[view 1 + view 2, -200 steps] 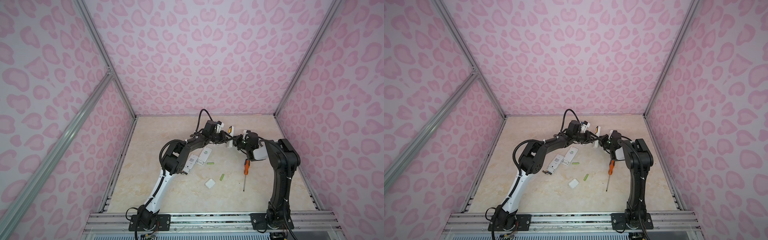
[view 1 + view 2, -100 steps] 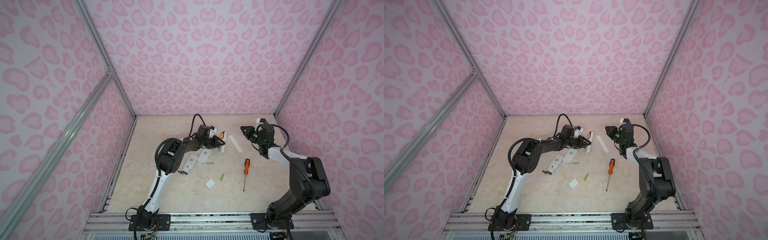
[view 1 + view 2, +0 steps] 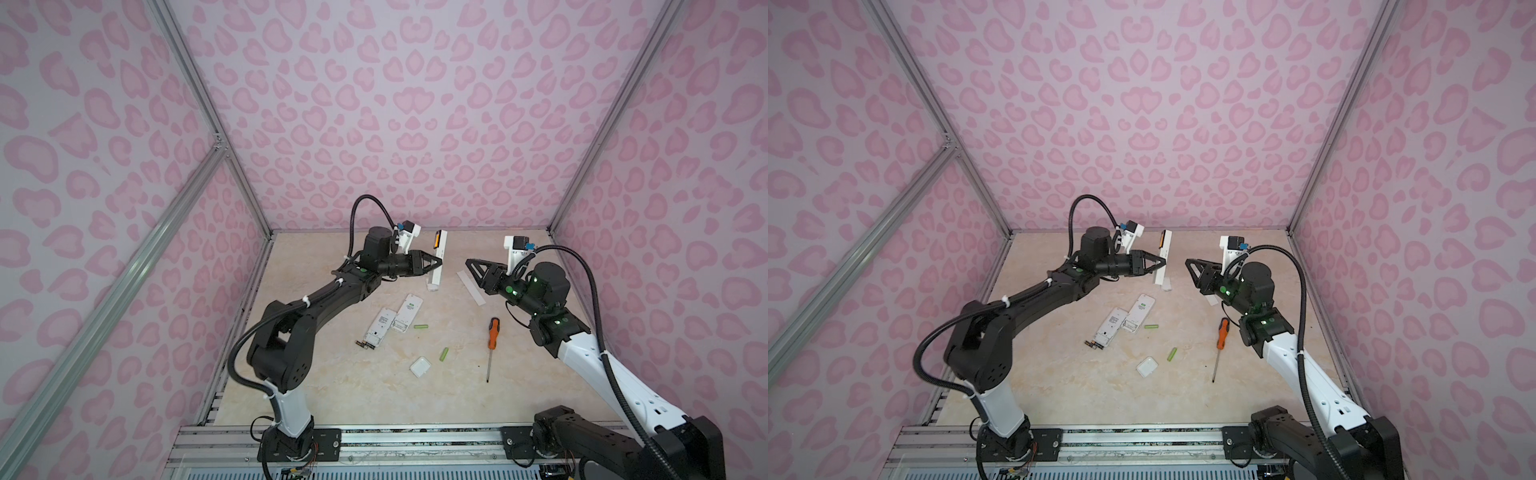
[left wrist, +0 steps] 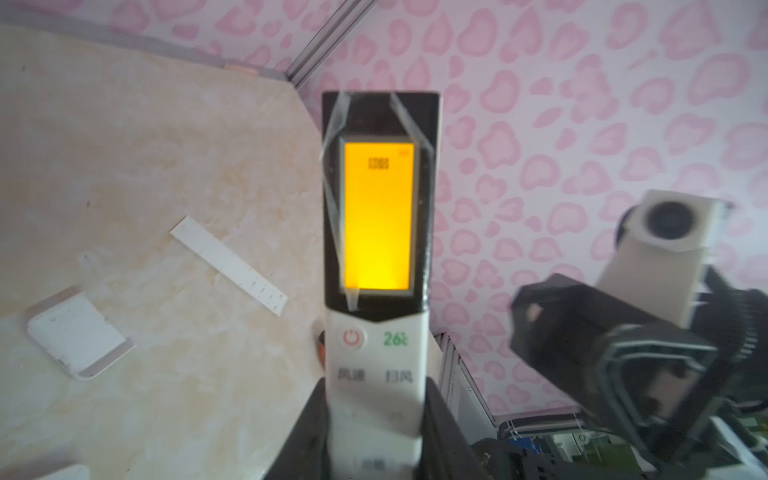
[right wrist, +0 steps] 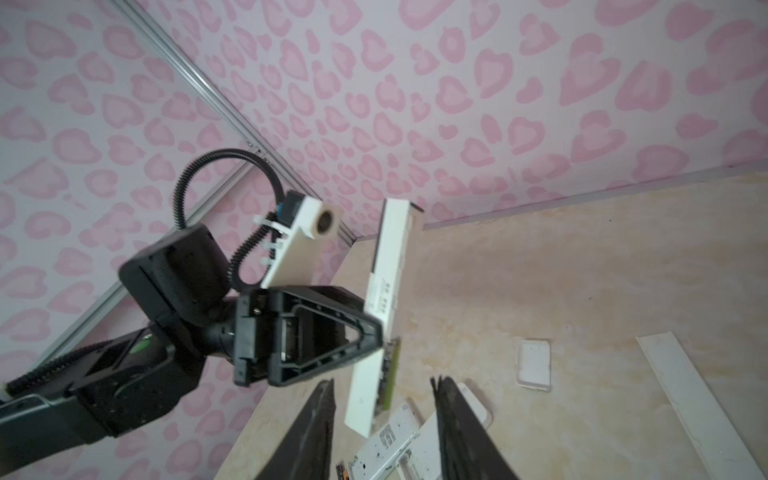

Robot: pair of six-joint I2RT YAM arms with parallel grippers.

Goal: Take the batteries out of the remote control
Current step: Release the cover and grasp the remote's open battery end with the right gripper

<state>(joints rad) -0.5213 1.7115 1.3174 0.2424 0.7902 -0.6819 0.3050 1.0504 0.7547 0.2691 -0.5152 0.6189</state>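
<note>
The left gripper is clamped on the lower half of a white remote and holds it nearly upright above the far part of the table. The left wrist view shows what the top views barely hint at. It faces the front of the remote, where the orange screen is lit and the fingers press both long edges.

The right gripper has its jaws apart with nothing between them. It sits just beside the remote on the right and does not touch it. Only the right wrist view sees the remote's back. The compartment there is uncovered, and a lime-green battery sits in it below the left gripper's finger.

Both top views show the loose batteries nearer the front. One green battery lies just beside the two face-down remotes. A second green battery lies near the small white cover. Dark batteries show at the near end of the left one of those two remotes; I cannot tell whether they are seated or out.

A long white strip lies under the right gripper, and the screwdriver lies beside the right arm. The held remote is well in front of the back wall. Bare tabletop shows between the grippers and along the near edge.
</note>
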